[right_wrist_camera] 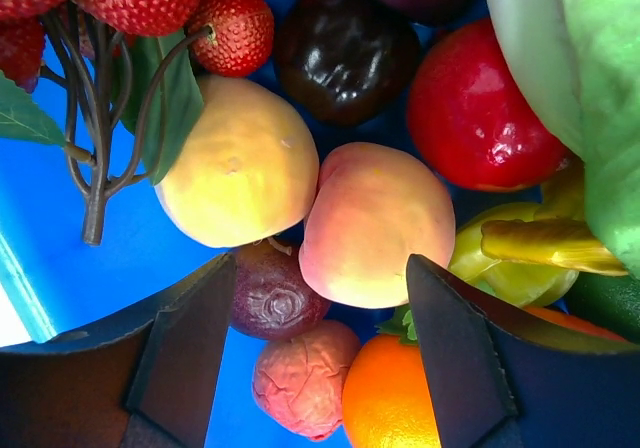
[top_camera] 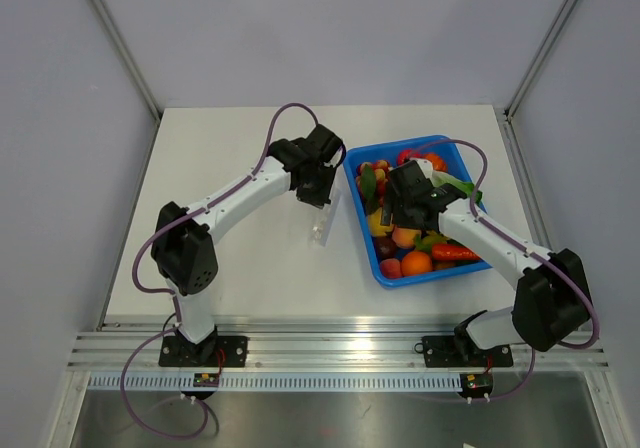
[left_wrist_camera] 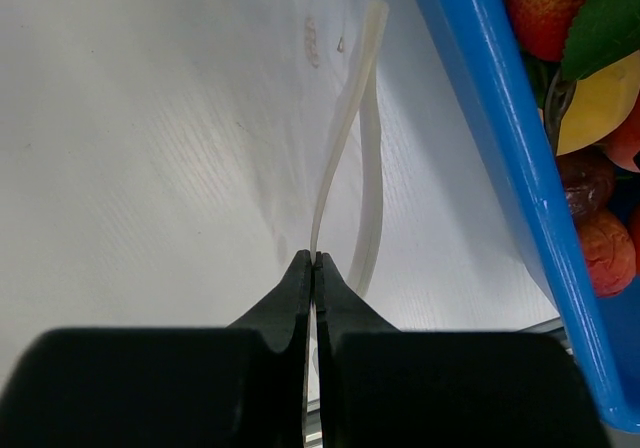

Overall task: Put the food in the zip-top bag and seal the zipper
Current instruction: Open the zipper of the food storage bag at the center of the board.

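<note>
Plum (right_wrist_camera: 270, 293) lies in the blue tray (right_wrist_camera: 40, 218), just inside one finger of the right gripper (right_wrist_camera: 320, 260). Its jaws gape wide and empty over one peach (right_wrist_camera: 375, 223) that crowds the plum, which the top external view shows too. The left gripper (left_wrist_camera: 315, 258) is clamped on one lip of the single clear bag (left_wrist_camera: 345, 138), beside the tray.
</note>
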